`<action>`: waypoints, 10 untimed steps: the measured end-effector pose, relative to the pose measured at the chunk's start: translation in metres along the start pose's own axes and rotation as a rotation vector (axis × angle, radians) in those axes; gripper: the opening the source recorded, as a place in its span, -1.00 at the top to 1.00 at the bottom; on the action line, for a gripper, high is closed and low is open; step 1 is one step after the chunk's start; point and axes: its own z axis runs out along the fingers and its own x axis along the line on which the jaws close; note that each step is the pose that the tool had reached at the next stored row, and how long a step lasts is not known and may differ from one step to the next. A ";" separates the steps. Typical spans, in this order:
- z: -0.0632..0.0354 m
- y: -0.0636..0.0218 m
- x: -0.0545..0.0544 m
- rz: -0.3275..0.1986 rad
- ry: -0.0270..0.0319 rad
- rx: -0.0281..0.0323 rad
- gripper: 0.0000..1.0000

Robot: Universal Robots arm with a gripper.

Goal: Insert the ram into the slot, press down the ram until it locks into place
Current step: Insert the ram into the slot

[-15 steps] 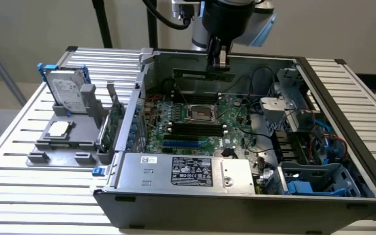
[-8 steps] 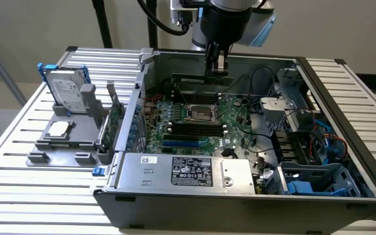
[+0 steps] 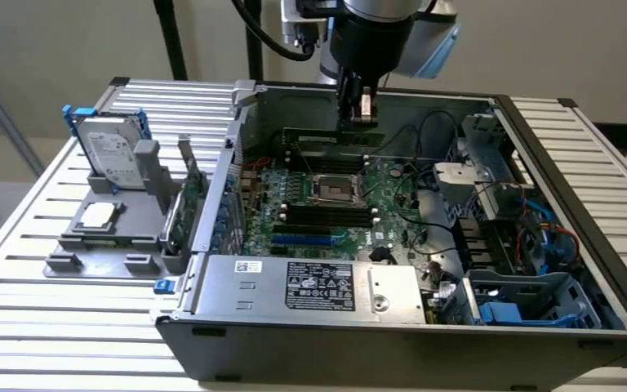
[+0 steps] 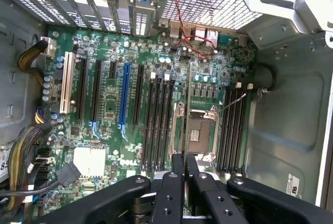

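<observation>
held a long, thin, dark-green ram stick [image 3: 325,137] clenched in the jaws of the black gripper [image 4: 183,160], high over the green motherboard [image 4: 109,104], long axis parallel to the narrow black plastic memory slot [image 4: 169,122] below.

Slatted metal table [image 3: 63,327] is carrying 2 things, both resting directly on its ribs. Open grey PC case [image 3: 291,351], lid off, is lying on its side across the ctr and reaching toward 3 o'clock. Grey plastic fixture [image 3: 95,245] is sitting just beside the case at its 9 o'clock, w/ bare slats showing at 7 and 11 o'clock.
</observation>
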 end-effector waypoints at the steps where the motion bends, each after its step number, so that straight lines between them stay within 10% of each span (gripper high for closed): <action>1: 0.0012 0.0001 0.000 -0.002 0.0039 -0.0002 0.73; 10: 0.0151 -0.0001 0.001 -0.002 0.0283 0.0018 0.73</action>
